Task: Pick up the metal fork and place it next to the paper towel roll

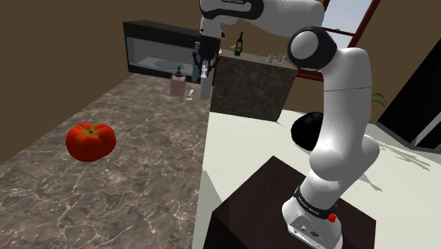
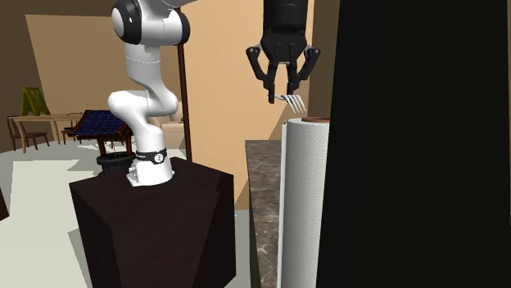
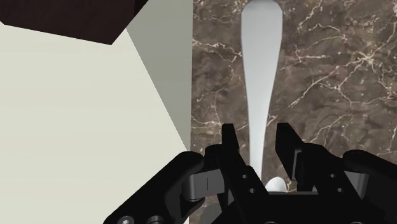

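The fork (image 3: pixel 259 63) is plain white-grey, and its long handle runs away from my gripper (image 3: pixel 257 143) over the brown marbled counter (image 3: pixel 331 83). It passes between the two black fingers, which are open around it near its head. In the second exterior view the gripper (image 2: pixel 284 96) hangs in the air with the fork's tines (image 2: pixel 296 102) sticking out by one fingertip, just above the upright white paper towel roll (image 2: pixel 303 196). In the shoulder view the gripper (image 1: pixel 203 69) hovers over the roll (image 1: pixel 206 89) near the counter's right edge.
A large red tomato-like object (image 1: pixel 90 141) lies on the counter (image 1: pixel 141 184). A pink dispenser (image 1: pixel 177 85) and a small glass (image 1: pixel 189 94) stand beside the roll. A black microwave (image 1: pixel 162 49) sits behind them. The dark stand (image 2: pixel 156 221) is beside the counter.
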`<state>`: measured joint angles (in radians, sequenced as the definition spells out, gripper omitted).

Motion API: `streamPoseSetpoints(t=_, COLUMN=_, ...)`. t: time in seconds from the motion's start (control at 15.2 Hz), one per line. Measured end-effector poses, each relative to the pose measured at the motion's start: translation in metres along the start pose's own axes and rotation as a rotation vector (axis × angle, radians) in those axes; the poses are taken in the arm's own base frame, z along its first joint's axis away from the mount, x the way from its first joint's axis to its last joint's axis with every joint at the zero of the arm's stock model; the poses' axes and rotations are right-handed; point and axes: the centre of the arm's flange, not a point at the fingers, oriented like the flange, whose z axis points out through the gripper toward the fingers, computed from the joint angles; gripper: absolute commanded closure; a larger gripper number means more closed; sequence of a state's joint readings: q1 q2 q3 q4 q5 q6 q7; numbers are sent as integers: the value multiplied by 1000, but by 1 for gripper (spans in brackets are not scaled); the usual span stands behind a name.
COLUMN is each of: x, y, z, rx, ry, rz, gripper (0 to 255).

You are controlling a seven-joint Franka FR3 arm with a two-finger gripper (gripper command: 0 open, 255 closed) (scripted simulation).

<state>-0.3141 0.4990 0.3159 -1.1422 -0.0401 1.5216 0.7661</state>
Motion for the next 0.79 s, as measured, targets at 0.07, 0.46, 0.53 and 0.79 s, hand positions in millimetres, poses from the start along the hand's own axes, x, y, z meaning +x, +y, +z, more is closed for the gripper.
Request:
streamPoseSetpoints(t=0.07, x=2, y=-2, z=6, rx=0, ry=0, rz=0, gripper=255)
streamPoseSetpoints(t=0.46, x=6, y=-1, z=35, rx=0, ry=0, rz=0, gripper=255)
streamPoseSetpoints(t=0.53, x=7, y=0, z=42, rx=0, ry=0, rz=0, gripper=255)
streamPoseSetpoints(t=0.79, x=9, y=0, z=62, rx=0, ry=0, rz=0, gripper=255)
